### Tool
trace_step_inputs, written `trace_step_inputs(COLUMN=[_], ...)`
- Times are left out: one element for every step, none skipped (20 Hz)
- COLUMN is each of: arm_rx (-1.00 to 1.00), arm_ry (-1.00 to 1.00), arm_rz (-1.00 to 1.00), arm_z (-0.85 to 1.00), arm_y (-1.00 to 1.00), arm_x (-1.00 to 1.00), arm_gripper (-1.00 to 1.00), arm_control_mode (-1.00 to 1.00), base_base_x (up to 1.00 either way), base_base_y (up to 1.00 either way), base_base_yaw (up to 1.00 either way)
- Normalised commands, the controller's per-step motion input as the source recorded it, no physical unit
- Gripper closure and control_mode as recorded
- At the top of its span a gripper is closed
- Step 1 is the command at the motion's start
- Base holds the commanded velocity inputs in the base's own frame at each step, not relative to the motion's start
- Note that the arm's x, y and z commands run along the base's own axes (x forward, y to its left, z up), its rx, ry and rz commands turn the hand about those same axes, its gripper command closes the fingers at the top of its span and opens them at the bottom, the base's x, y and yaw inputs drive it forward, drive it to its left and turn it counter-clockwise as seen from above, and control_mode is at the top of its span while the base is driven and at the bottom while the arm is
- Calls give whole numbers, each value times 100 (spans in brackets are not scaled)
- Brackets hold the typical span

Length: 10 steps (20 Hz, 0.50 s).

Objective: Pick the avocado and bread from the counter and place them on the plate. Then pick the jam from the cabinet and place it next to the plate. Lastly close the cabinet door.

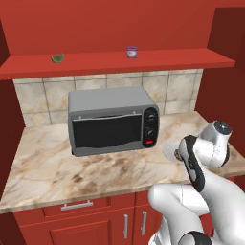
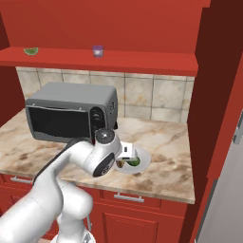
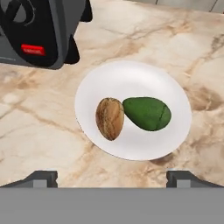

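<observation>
Toaster oven (image 1: pixel 113 120) as the landmark, standing at the back of the counter (image 1: pixel 62 167) and blocking most of the way to the tiled wall behind it. Broad bare marble in front of the oven and to its left. To its right and slightly forward, a plate (image 3: pixel 131 74) bearing bread (image 3: pixel 110 118) and avocado (image 3: pixel 147 113), the two touching; bare plate rim all round them. Above the oven, a red shelf (image 1: pixel 167 58) with open air beneath it. On the shelf, above the oven's right end, a jam jar (image 1: pixel 132 51); well to its left, a green wedge (image 1: pixel 58 58), with bare shelf between. Red wall (image 2: pixel 213 95) closing the far right.
</observation>
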Motion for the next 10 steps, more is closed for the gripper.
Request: trace_step_inputs(arm_rx=[0,0,0,0,0,0,0,0,0,0], arm_ry=[-2,-2,-1,0,0,-1,0,0,0,-2], arm_rz=[0,0,0,0,0,0,0,0,0,0], arm_z=[59,59,58,58,57,58,59,55,55,56], arm_y=[0,0,0,0,0,0,0,0,0,0], arm_x=[-56,-56,-56,-55,-54,-53,-51,-51,-49,-51], arm_gripper=[-100,-100,-100,-100,-100,-100,-100,-100,-100,-100], arm_control_mode=[-100,-100,-100,-100,-100,-100,-100,-100,-100,-100], base_base_x=[0,0,0,0,0,0,0,0,0,0], base_base_y=[0,0,0,0,0,0,0,0,0,0], base_base_yaw=[0,0,0,0,0,0,0,0,0,0])
